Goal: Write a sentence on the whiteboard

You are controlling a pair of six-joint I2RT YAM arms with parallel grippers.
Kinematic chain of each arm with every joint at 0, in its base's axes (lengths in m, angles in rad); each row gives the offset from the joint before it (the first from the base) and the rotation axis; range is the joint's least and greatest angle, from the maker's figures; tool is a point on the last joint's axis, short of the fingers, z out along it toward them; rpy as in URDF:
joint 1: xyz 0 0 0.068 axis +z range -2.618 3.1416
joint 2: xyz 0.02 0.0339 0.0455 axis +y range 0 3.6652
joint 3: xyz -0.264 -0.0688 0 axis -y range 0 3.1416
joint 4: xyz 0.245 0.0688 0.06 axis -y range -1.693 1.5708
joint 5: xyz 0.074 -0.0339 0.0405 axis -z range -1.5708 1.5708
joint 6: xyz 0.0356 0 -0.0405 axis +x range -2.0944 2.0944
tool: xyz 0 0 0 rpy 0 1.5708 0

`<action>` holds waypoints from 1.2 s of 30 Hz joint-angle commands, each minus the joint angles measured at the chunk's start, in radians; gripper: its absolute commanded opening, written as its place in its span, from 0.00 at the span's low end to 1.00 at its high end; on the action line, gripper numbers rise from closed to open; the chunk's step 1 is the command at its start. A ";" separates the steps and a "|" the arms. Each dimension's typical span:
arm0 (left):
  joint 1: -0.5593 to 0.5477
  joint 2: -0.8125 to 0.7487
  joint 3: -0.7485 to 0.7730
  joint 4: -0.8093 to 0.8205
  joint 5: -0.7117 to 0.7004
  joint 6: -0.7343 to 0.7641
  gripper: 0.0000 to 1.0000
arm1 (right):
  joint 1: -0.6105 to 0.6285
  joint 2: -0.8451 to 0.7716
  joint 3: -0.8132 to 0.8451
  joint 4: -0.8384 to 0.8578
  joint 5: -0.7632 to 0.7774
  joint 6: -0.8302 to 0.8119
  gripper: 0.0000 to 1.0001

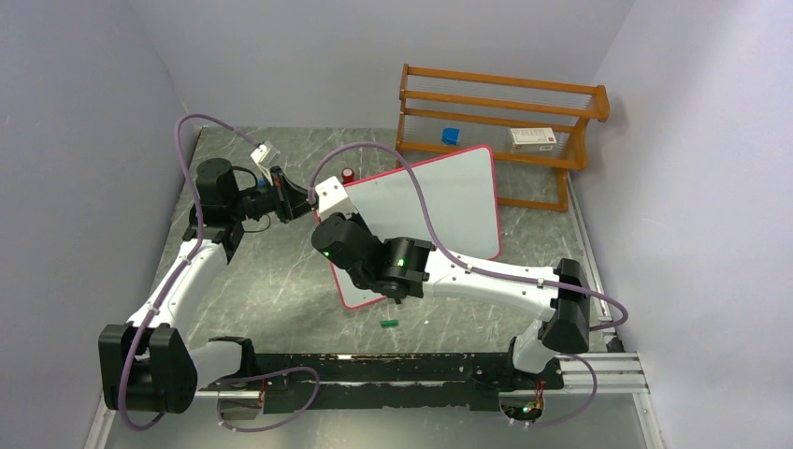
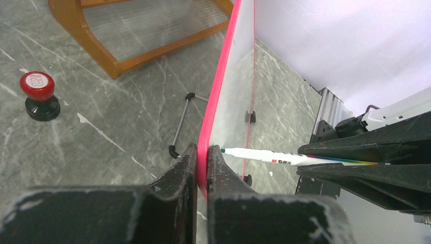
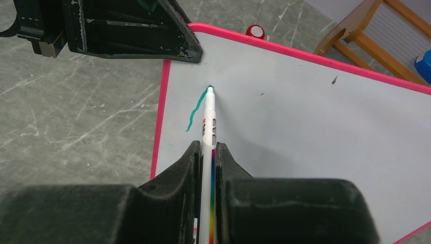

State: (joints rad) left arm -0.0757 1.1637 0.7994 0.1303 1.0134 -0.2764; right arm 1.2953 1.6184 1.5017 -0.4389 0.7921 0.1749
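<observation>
**Top view.** The whiteboard (image 1: 439, 201) stands tilted on its feet between the tabletop centre and the far right corner, just in front of a wooden rack (image 1: 496, 131). The left pincer (image 1: 297, 201) meets the board's upper left corner. The right pincer (image 1: 329, 198) sits just beside it, though its jaws seem hidden by the wrist here. A green cap (image 1: 389, 324) lies towards the near edge.

**Left wrist view.** The left jaws are clamped on the pink rim, bracing the board so that writing pressure does not tip it. A red stamp (image 2: 37, 86) stands well apart on the tabletop.

**Right wrist view.** The right jaws are closed on a marker (image 3: 208, 117), its tip touching the board. The sentence (image 3: 195, 113) is so far one short green stroke, so the task appears barely begun.
</observation>
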 commanded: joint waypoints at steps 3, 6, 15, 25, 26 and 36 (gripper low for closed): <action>-0.015 0.006 -0.014 -0.034 0.004 0.055 0.05 | -0.013 -0.007 -0.013 -0.046 0.001 0.037 0.00; -0.015 0.009 -0.014 -0.034 0.003 0.054 0.05 | -0.013 -0.012 -0.022 -0.058 -0.004 0.050 0.00; -0.014 0.008 -0.013 -0.035 0.001 0.055 0.05 | -0.013 -0.028 -0.045 -0.105 -0.005 0.081 0.00; -0.014 0.007 -0.014 -0.035 0.001 0.055 0.05 | -0.011 -0.041 -0.068 -0.147 -0.019 0.124 0.00; -0.014 0.008 -0.014 -0.035 0.001 0.054 0.05 | -0.011 -0.043 -0.071 -0.151 -0.021 0.127 0.00; -0.014 0.007 -0.016 -0.033 0.000 0.053 0.05 | -0.010 -0.052 -0.081 -0.165 -0.032 0.146 0.00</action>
State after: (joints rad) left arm -0.0753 1.1652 0.7994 0.1295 1.0058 -0.2760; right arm 1.2953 1.5829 1.4372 -0.5812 0.7563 0.2947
